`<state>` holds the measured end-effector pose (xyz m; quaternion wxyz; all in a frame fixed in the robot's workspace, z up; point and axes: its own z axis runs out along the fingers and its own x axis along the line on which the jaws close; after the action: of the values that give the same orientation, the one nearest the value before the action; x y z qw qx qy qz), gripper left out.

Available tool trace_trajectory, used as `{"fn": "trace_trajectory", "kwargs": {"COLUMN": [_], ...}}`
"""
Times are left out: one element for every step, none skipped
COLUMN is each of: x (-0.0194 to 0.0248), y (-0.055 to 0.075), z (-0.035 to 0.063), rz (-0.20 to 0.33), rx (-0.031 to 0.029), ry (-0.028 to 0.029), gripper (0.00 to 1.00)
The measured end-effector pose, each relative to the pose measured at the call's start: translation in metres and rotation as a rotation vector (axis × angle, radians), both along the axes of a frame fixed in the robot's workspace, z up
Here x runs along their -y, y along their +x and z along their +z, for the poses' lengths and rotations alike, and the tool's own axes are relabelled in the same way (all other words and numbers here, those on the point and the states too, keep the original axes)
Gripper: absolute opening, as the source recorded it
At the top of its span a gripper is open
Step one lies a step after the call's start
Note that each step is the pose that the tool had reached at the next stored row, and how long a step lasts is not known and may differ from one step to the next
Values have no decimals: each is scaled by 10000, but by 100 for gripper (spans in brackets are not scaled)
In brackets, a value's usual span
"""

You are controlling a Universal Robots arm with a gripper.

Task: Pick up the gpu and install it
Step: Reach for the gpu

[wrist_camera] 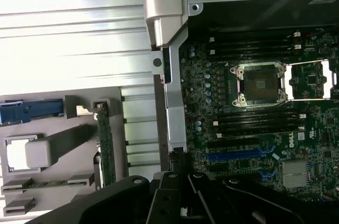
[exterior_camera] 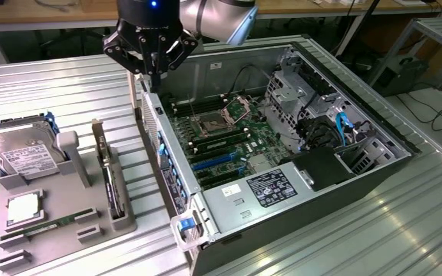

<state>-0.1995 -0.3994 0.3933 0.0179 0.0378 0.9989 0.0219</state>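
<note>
The gpu (exterior_camera: 111, 178) stands on edge in a slot of the grey holder (exterior_camera: 67, 172) at the exterior view's left; in the wrist view it is a thin green strip (wrist_camera: 105, 144). My gripper (exterior_camera: 153, 75) hangs shut and empty above the rear wall of the open computer case (exterior_camera: 148, 121), well above and beyond the gpu. The dark fingers (wrist_camera: 183, 187) meet over the case's edge in the wrist view. The motherboard's blue slots (exterior_camera: 213, 161) lie bare inside the case.
A silver hard drive (exterior_camera: 21, 152), a processor (exterior_camera: 23, 208) and a RAM stick (exterior_camera: 48, 224) also sit in the grey holder. Inside the case are the open processor socket (wrist_camera: 259, 83), cables (exterior_camera: 340, 129) and the power supply (exterior_camera: 271, 187). The table is ribbed metal (exterior_camera: 75, 92).
</note>
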Motion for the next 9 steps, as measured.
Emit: {"fn": "trace_trajectory", "kwargs": {"x": [0, 1, 1, 1, 2, 2, 2, 2, 3], "y": [-10, -22, -34, -58, -75, -90, -108, -117, -129], "z": [0, 0, 0, 0, 0, 0, 0, 0, 0], "rz": [0, 0, 0, 0, 0, 0, 0, 0, 0], "rx": [0, 0, -1, 0, 0, 0, 0, 0, 0], "ry": [0, -1, 0, 0, 0, -1, 0, 0, 0], "gripper": [11, 11, 11, 11, 11, 11, 11, 11, 11]}}
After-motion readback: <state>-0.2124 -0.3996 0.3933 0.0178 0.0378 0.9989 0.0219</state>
